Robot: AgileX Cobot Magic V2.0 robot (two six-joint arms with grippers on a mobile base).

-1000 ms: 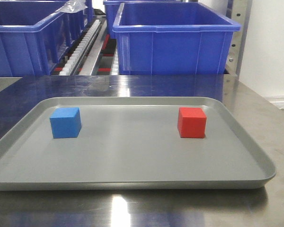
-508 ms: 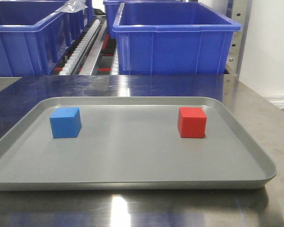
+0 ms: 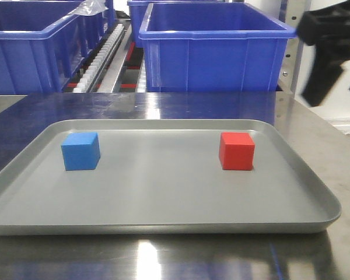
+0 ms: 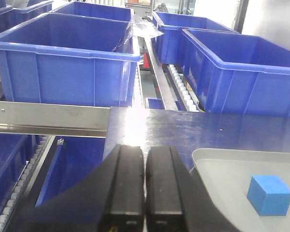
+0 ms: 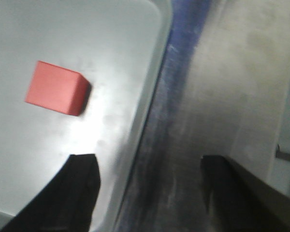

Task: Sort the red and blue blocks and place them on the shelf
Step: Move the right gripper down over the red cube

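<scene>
Your right gripper (image 5: 147,169) hangs wide open and empty, straddling the raised rim of the flat grey metal tray (image 5: 111,58). The small matte red cube (image 5: 55,88) sits on the tray floor ahead of its left finger, well apart from it. The left gripper (image 4: 145,159) has its jaws pressed together on nothing, and the matching small blue cube (image 4: 269,194) lies ahead and to its right, also on the tray. Both cubes look light, rigid and unlikely to slip. Take each by two opposite flat faces, squared to the jaws; the red one sits skewed to yours. Lift each hand clear of the tray rim first. Beyond the hands, the tall walls of the large blue plastic bins (image 3: 213,49) and the brushed-metal shelf rail (image 4: 48,121) crowd the approach.
</scene>
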